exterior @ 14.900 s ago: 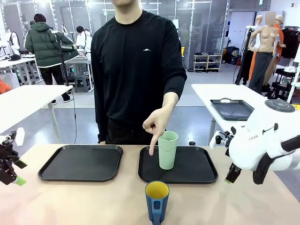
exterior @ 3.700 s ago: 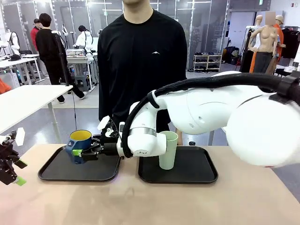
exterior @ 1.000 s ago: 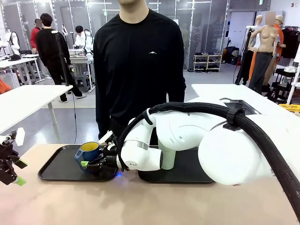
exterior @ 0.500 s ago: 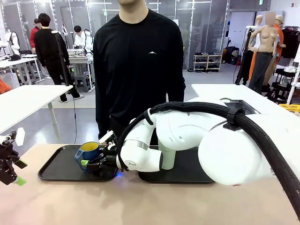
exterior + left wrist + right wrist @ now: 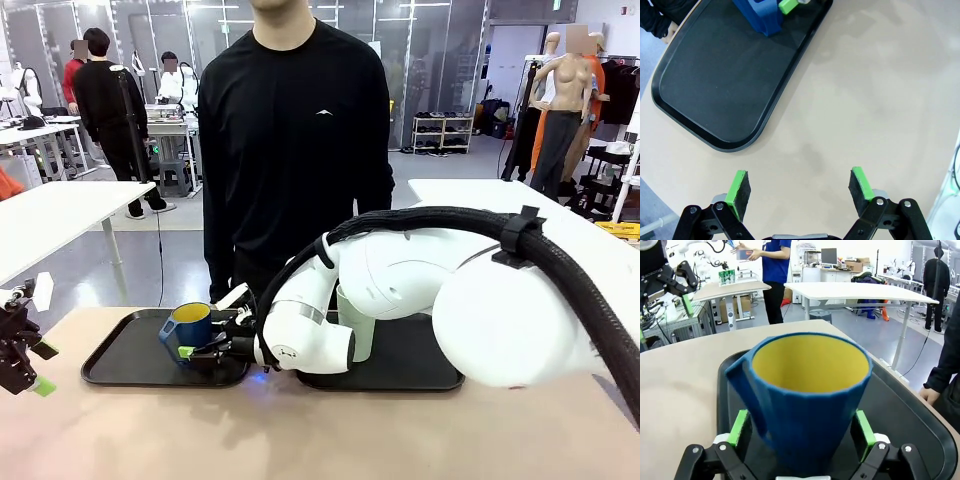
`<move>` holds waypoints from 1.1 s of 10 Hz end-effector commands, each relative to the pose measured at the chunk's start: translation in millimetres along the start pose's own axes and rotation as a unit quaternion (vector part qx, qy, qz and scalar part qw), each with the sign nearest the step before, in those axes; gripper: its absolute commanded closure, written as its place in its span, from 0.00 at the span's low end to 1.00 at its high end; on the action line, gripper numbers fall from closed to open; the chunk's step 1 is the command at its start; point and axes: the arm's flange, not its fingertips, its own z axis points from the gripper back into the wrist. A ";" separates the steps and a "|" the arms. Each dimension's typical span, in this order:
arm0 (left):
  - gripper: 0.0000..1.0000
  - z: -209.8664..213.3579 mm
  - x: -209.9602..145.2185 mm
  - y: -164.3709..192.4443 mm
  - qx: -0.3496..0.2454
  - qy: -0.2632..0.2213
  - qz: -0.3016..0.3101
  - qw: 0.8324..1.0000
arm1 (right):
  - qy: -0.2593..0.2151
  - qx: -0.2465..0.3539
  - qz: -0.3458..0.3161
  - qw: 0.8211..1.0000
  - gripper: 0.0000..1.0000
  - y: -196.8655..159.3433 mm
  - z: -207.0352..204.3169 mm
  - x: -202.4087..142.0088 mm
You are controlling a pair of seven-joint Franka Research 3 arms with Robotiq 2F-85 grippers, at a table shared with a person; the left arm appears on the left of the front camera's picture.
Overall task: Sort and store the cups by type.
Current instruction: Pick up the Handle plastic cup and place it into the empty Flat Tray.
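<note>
Presently, my right end effector (image 5: 190, 351) stands with its pads spread apart, one on either side of the blue mug (image 5: 187, 326), which sits upright on the left tray (image 5: 125, 362) toward that tray's right end. In the right wrist view the green pads (image 5: 741, 427) flank the mug's body with a sliver of clearance on each side; I cannot confirm that both are fully free of the wall. The mug's handle (image 5: 742, 390) points off to one side, close to one pad.

Findings on risk:

1. Withdrawal. If I pull back at an angle, a pad could catch the handle or the wall and drag or tip the mug. I judge a straight retreat along the finger line the safest course.
2. Tray disturbance. My gripper lies low over the right end of the left tray; a downward drift could press the rim and shift the tray along with the mug.
3. Neighbouring cup. The green tumbler (image 5: 357, 322) stands on the right tray (image 5: 410, 378), just beyond the left tray and largely hidden behind my arm. It is tall and looks easy to topple; a wide sweep on retreat could knock it over.
4. Person. A person (image 5: 300, 140) stands close behind the left tray; a fast lift could intrude on that side.

My left end effector (image 5: 797, 190) hangs open above the bare worktop (image 5: 865, 100), clear of the left tray's corner and holding nothing.
</note>
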 end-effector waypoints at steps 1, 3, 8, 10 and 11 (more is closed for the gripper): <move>0.00 -1.2 0.8 -0.4 0.007 0.007 0.006 1.000 | -0.010 0.002 0.007 1.000 0.00 15.9 27.7 -0.9; 0.00 -1.2 0.8 -0.4 0.007 0.007 0.006 1.000 | -0.004 0.001 0.007 1.000 0.00 23.1 44.7 0.1; 0.00 -1.2 0.8 -0.4 0.007 0.007 0.006 1.000 | -0.011 -0.028 0.007 1.000 0.00 25.2 90.8 -2.7; 0.00 -1.2 0.8 -0.4 0.007 0.007 0.006 1.000 | -0.029 -0.023 0.008 0.999 0.00 29.1 115.6 -4.5; 0.00 -1.2 0.8 -0.4 0.007 0.007 0.006 1.000 | -0.032 -0.014 0.005 0.999 0.00 30.5 126.5 -3.9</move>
